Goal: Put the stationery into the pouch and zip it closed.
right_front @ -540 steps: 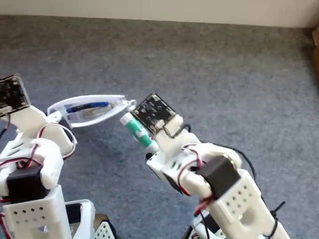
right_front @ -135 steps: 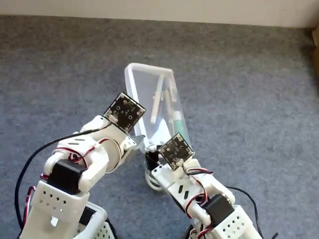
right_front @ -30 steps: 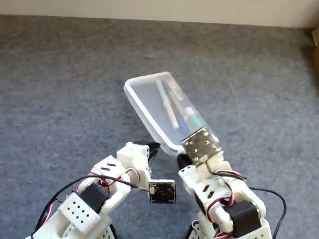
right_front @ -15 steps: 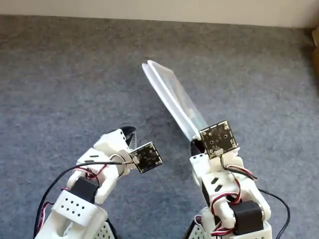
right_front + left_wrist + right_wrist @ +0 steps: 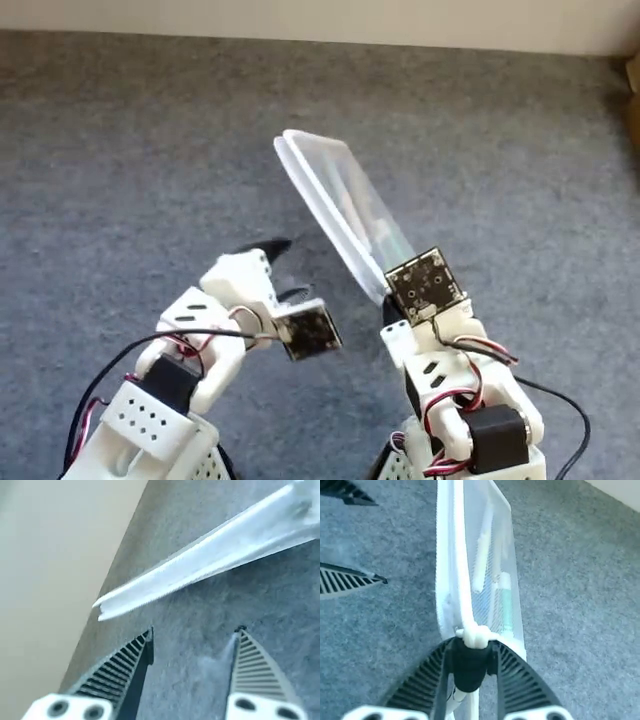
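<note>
Between your right gripper (image 5: pixel 469 655) jaws sits the near end of the pouch (image 5: pixel 470 570), pinched tight right at the white zip pull (image 5: pixel 475 636). From that grip the pouch sticks straight out ahead of the fingers, turned on edge and held up off the grey carpet (image 5: pixel 120 150), zip edge running away from the jaws. Can't tell if the zip is fully shut along its length.

Inside the clear wall, ahead of the right fingertips, you've got a white pen (image 5: pixel 482 555) lying lengthwise, and closer to the jaws a green-and-white stick (image 5: pixel 504 605) beside it. Both are within the pouch.

Your left gripper (image 5: pixel 195 630) is spread wide with nothing between its fingers. The pouch crosses in front of its fingertips, apart from them, no contact, with carpet showing between the two ribbed fingers (image 5: pixel 125 670). From above, the left gripper hangs off to the side of the right one, near the pouch's gripped end, pointing roughly toward it.
</note>
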`<control>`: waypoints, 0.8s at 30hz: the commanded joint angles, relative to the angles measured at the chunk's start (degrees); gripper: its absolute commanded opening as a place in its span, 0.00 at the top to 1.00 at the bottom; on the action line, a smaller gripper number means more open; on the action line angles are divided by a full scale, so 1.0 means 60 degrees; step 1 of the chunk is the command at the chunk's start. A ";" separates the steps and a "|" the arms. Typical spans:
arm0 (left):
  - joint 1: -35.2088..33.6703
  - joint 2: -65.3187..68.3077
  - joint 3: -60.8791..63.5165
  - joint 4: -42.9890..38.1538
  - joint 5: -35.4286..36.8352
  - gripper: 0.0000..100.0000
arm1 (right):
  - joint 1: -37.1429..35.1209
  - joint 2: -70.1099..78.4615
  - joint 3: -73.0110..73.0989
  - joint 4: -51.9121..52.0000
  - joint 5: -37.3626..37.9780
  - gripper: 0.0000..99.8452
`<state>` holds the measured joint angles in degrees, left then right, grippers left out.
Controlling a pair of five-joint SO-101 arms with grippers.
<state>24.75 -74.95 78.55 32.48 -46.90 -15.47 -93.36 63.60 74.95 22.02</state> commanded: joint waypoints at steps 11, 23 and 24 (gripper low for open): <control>0.1179 -0.0066 0.0242 -0.1143 -0.1421 0.75 | -0.1853 -0.0081 -0.0608 0.1004 0.0132 0.99; 0.1370 -0.0066 0.1150 -0.1963 -0.1934 0.75 | -0.1912 -0.0081 -0.0608 0.1341 0.0176 0.99; 0.1429 -0.0066 0.1150 -0.1934 -0.1934 0.75 | -0.1912 -0.0081 -0.0608 0.1341 0.0176 0.99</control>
<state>31.78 -74.95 85.76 22.02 -57.98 -26.20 -93.27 63.60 82.68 22.55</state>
